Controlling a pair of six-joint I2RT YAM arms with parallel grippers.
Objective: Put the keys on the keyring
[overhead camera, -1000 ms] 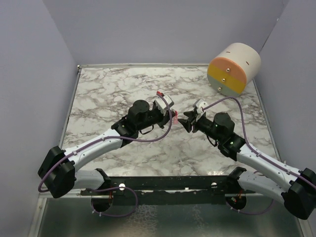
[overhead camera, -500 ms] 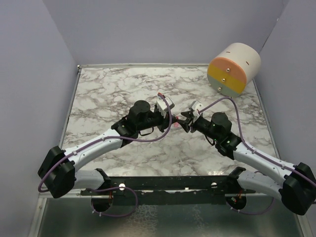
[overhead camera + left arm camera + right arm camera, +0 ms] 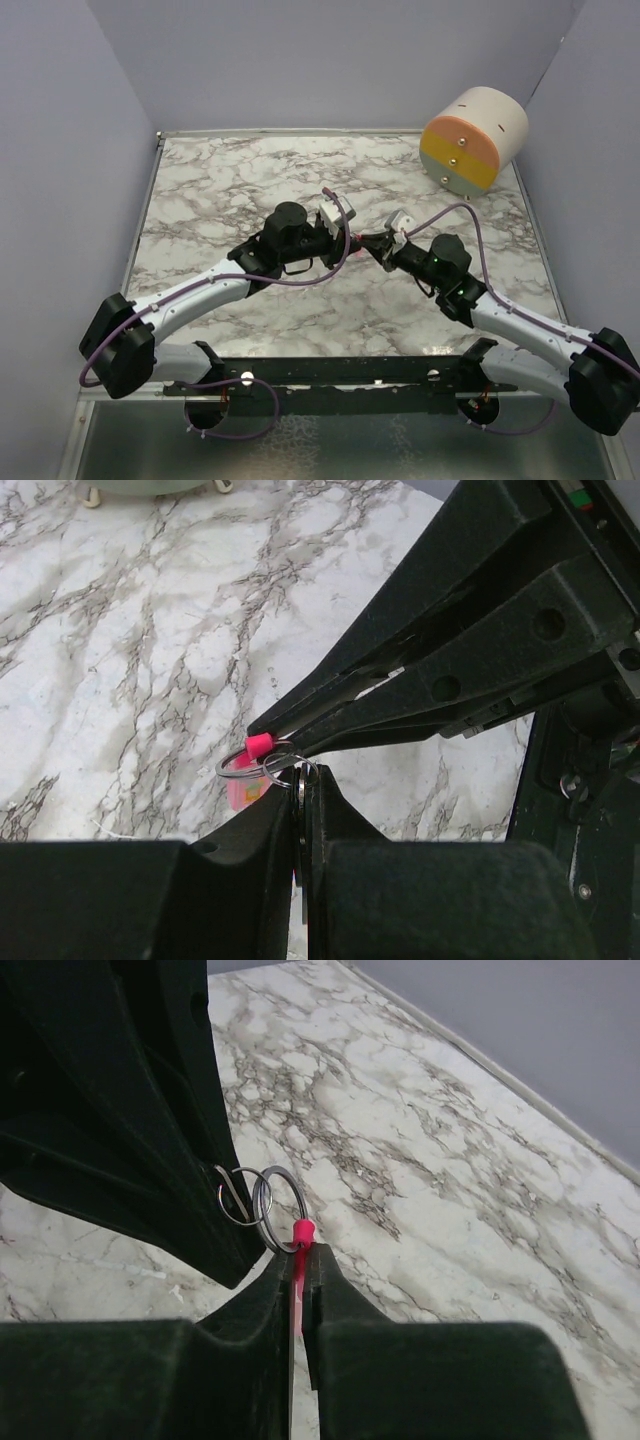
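The two arms meet nose to nose over the middle of the marble table (image 3: 220,180), tips nearly touching, well above the surface. The right gripper (image 3: 300,1265) has its fingers pressed together on the keyring (image 3: 299,1232): the pink strip is pinched edge-on between the pads, its rounded pink end sticks out just past the tips, and the thin metal ring (image 3: 279,1168) stands free above it, pointing toward the left arm. The left gripper (image 3: 303,785) is also squeezed tight, on a thin sliver of grey metal seen edge-on, which looks like the key (image 3: 301,808). A small wire loop at the key's top sits right against the ring and overlaps it, but I cannot tell whether it is threaded on. Far off in the right corner lies a round drum (image 3: 475,135) with peach, yellow and green bands.
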